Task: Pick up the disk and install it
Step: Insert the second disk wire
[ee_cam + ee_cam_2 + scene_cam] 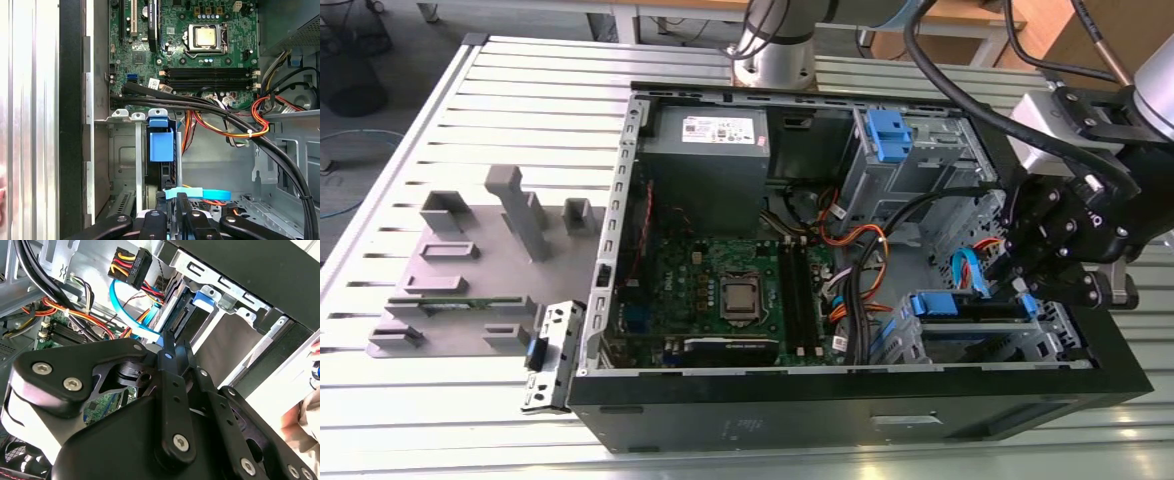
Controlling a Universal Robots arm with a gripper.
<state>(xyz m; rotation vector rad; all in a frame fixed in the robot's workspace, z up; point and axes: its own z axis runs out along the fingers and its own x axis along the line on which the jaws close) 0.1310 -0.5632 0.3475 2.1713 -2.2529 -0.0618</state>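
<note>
The disk [945, 304] stands on edge in the drive bay at the case's near corner, on the exterior view's right, with its blue rail tab up. The first wrist view shows that blue tab above the disk's dark body [161, 172] between the bay's metal walls. My gripper [1021, 290] hangs just over the bay's open end. In both wrist views its fingertips [168, 346] lie close together, slightly open, with nothing seen between them, right at the disk's connector end [181, 319]. Whether they touch it I cannot tell. A flat blue cable [197, 193] crosses just in front of the gripper [175, 202].
The open computer case [854, 400] lies on a slatted metal table. Inside are the motherboard [720, 290], grey power-supply box [707, 150], an upper cage with a blue latch [887, 135] and thick black cables [225, 122]. Grey fixture blocks [467, 260] stand left. A person's sleeve [305, 425] is nearby.
</note>
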